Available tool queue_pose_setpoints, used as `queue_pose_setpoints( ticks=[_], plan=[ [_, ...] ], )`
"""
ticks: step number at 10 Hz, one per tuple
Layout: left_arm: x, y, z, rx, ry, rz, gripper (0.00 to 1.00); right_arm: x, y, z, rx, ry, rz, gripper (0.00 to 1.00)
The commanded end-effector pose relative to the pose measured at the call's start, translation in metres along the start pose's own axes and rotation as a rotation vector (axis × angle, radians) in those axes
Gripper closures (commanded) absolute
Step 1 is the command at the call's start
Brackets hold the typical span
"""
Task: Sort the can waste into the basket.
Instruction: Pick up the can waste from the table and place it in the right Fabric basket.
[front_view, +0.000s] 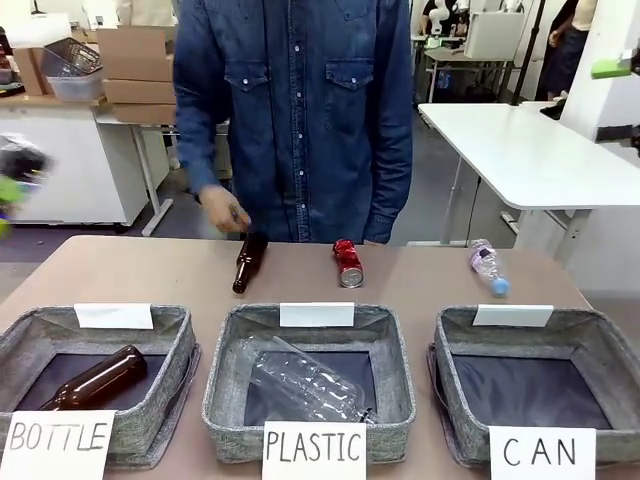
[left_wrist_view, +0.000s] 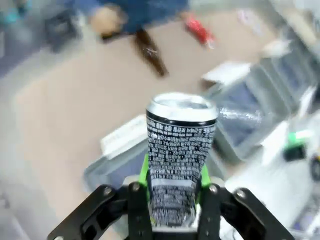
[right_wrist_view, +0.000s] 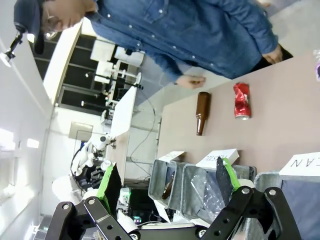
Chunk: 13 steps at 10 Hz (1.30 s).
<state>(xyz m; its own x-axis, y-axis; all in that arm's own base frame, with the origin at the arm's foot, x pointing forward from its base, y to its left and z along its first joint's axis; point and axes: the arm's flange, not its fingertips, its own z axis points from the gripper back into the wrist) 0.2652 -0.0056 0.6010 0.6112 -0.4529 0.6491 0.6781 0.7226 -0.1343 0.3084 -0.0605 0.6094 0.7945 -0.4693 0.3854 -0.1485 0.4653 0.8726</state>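
Silver-and-black can (left_wrist_view: 181, 145): clamped in left claw (left_wrist_view: 175, 172). Red can (front_view: 348, 263): lies near far bench (front_view: 150, 270) edge, open room around. Right claw (right_wrist_view: 168, 172): gapes wide.

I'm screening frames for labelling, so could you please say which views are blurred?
Left wrist view: background motion-smeared, but the silver-and-black printed metal can in the left claw is crisp. Front view: sharp, except a smear at its left edge. Right wrist view: sharp, rolled sideways.

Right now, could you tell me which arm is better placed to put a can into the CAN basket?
Left, I'd say: the left gripper is shut on the silver-and-black can; the right gripper hangs open, empty.
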Motion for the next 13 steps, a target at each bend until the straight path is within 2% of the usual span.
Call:
queue_pose_setpoints(
  ticks=[1,2,4,7,8,10,11,13],
  plan=[
    [0.061,-0.036,-0.05,-0.121,0.048,-0.342,0.61,0.001,-0.002,0.04,-0.054,0.011,0.059,0.0],
    [0.083,-0.078,-0.08,-0.192,0.069,-0.503,0.61,0.002,-0.011,0.063,-0.066,-0.01,0.045,0.0],
    [0.108,-0.16,-0.134,-0.385,0.149,-0.795,0.61,0.004,-0.034,0.105,-0.109,-0.138,-0.056,0.0],
    [0.131,-0.282,-0.217,-0.522,0.225,-1.056,0.61,-0.015,-0.056,0.154,-0.118,-0.189,-0.062,0.0],
    [0.149,-0.325,-0.249,-0.527,0.197,-1.098,0.61,-0.029,-0.063,0.162,-0.091,-0.187,-0.067,0.0],
    [0.18,-0.395,-0.306,-0.485,0.113,-1.105,0.61,-0.059,-0.085,0.166,-0.086,-0.103,-0.057,0.0],
    [0.189,-0.418,-0.336,-0.456,0.083,-1.109,0.61,-0.024,-0.066,0.163,-0.096,-0.192,-0.072,0.0],
    [0.178,-0.448,-0.379,-0.421,0.119,-1.124,0.61,-0.024,-0.066,0.163,-0.096,-0.192,-0.072,0.0]
  ],
)
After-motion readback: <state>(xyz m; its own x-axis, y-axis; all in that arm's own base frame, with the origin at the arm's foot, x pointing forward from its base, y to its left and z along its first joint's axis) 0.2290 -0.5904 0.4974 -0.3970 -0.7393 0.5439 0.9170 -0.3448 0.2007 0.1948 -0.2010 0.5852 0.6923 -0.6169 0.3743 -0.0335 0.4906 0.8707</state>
